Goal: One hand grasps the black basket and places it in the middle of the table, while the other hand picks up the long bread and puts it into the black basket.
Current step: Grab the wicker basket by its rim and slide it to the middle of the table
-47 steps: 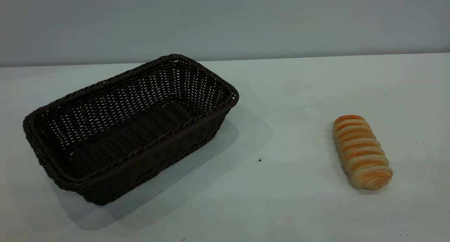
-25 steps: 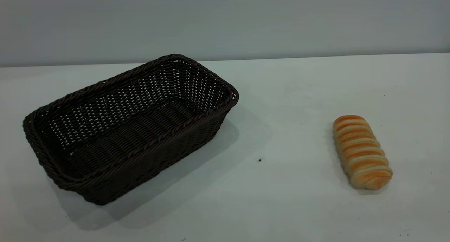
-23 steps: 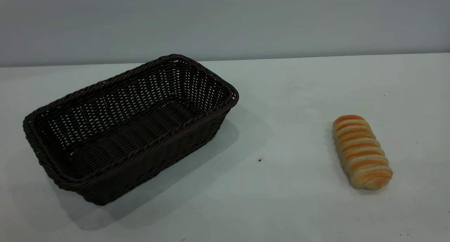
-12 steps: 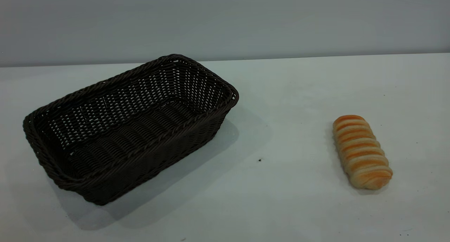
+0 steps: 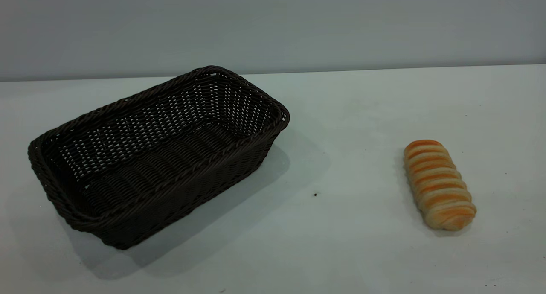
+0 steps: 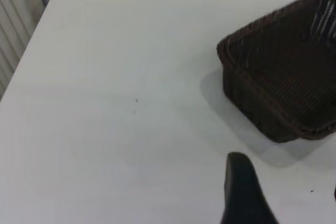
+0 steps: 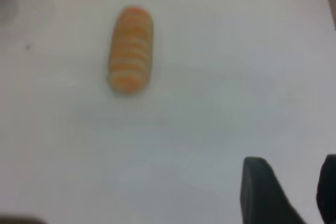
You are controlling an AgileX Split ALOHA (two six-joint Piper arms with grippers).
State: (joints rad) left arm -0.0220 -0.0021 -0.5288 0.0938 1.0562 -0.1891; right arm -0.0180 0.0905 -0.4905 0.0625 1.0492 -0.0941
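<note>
1. Neither step of the task looks started: the basket [image 5: 158,157] sits on the left part of the counter [image 5: 341,243], not in the middle, and it is empty
2. The bread [image 5: 439,185] lies flat on the counter's right part, well apart from the basket, with nothing touching it
3. The step in hand seems to be the approach; neither arm shows in the exterior view
4. The left hand [image 6: 294,203] shows only in its wrist view, one dark finger [image 6: 242,192] at the frame edge and a sliver of the other. It hovers over bare counter near the basket's short end, apart from it and holding nothing; the fingers stand spread
5. The right hand [image 7: 291,192] shows two fingers [image 7: 260,190] with a clear gap between them, so it is open and empty, above the counter and well apart from the bread
6. Next, the left hand likely needs to reach the braided rim, close over one wall and slide or lift the basket toward the middle
7. The right hand then has to line up across the bread's narrow width before closing
</note>
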